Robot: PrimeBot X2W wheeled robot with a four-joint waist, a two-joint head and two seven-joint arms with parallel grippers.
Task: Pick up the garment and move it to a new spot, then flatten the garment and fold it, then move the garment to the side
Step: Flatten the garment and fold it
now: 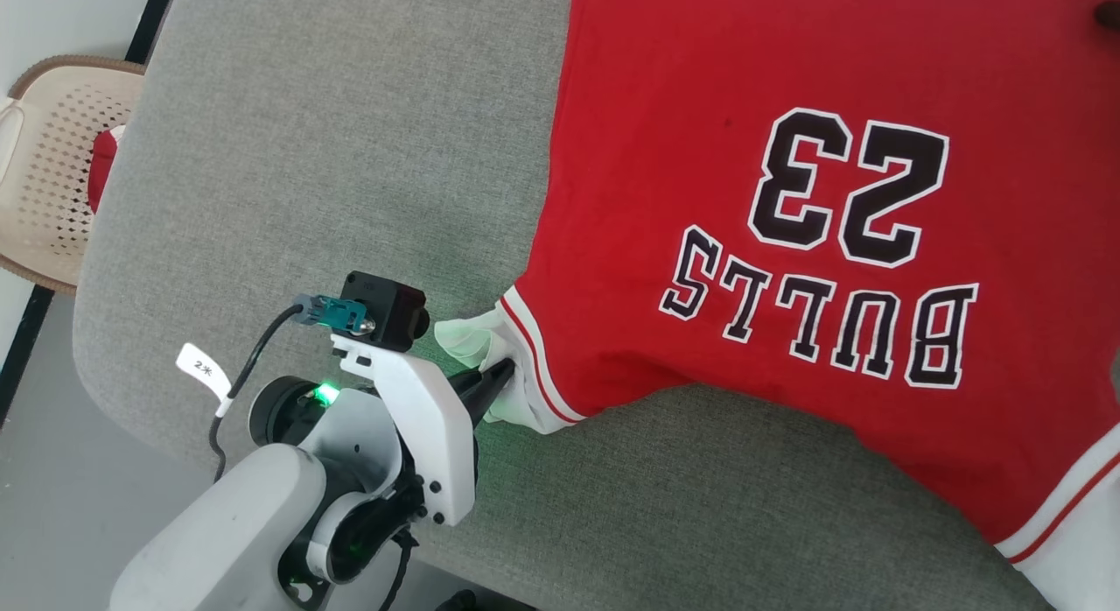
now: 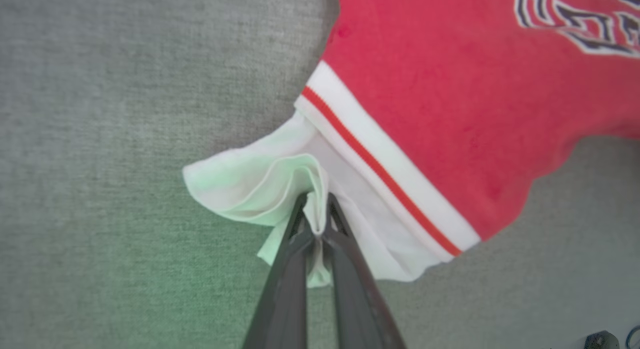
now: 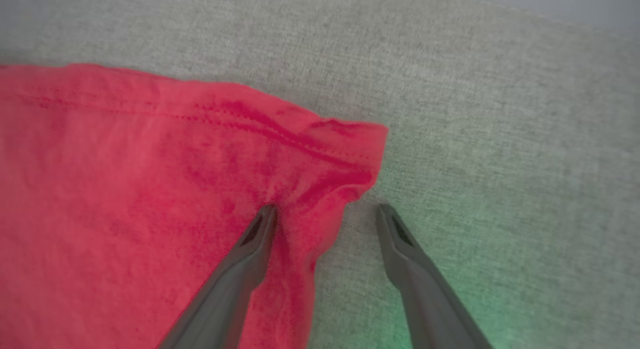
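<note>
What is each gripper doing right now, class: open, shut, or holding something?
Left gripper: shut on the garment, pinching its white sleeve.
Right gripper: open over the garment's red edge, holding nothing.

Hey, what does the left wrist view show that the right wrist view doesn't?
Left wrist, not right: the left pincer shut on the garment's white sleeve, beside its striped trim. Right wrist, not left: the right pincer open astride a red hem corner. Shared: red cloth on the grey fabric surface.
</note>
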